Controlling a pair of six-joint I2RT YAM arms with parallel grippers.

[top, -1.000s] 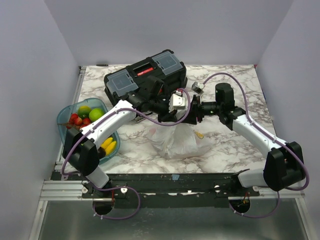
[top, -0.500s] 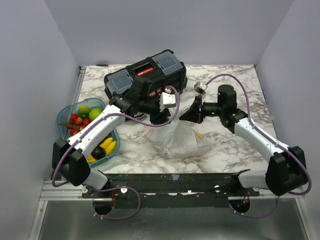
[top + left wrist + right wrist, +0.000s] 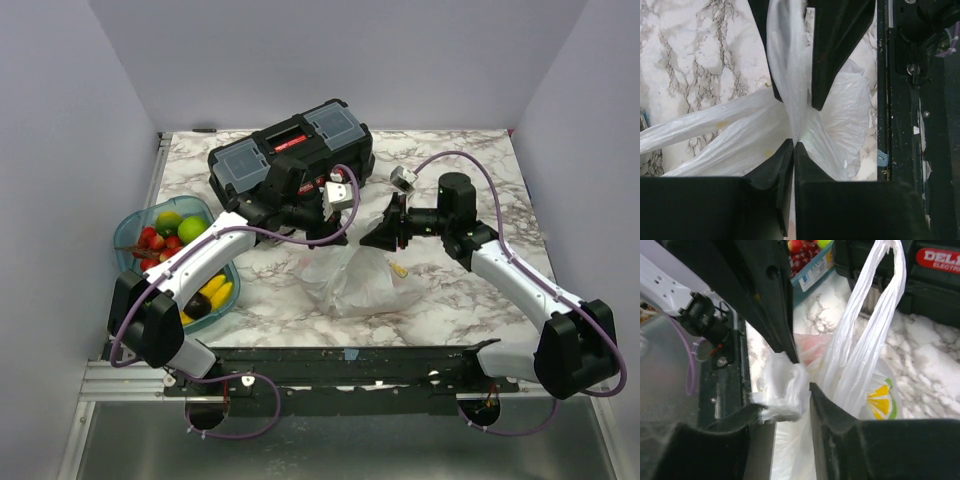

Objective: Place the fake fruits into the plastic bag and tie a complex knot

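Note:
The plastic bag [image 3: 356, 284] lies crumpled mid-table, its neck pulled up between both grippers. My left gripper [image 3: 322, 224] is shut on a twisted strand of the bag [image 3: 790, 75]; the fingertips meet at the left gripper [image 3: 793, 146]. My right gripper [image 3: 380, 234] is partly open around a bunched wad of the bag [image 3: 784, 385], which fills the gap of the right gripper [image 3: 785, 399]. A handle loop [image 3: 880, 295] rises beside it. Something red [image 3: 809, 347] and a yellow slice shape [image 3: 880, 401] show through the film. Fake fruits [image 3: 178, 230] lie in the teal tray [image 3: 124, 243].
A black toolbox [image 3: 290, 152] with grey-blue lids stands just behind both grippers. The tray sits at the left table edge beside my left arm. The black front rail [image 3: 900, 100] runs close to the bag. A small yellow piece [image 3: 400, 269] lies by the bag's right side.
The two grippers, close together a second ago, have drawn slightly apart. The left one moved slightly back-left toward the toolbox and the bag's neck is stretched between them.

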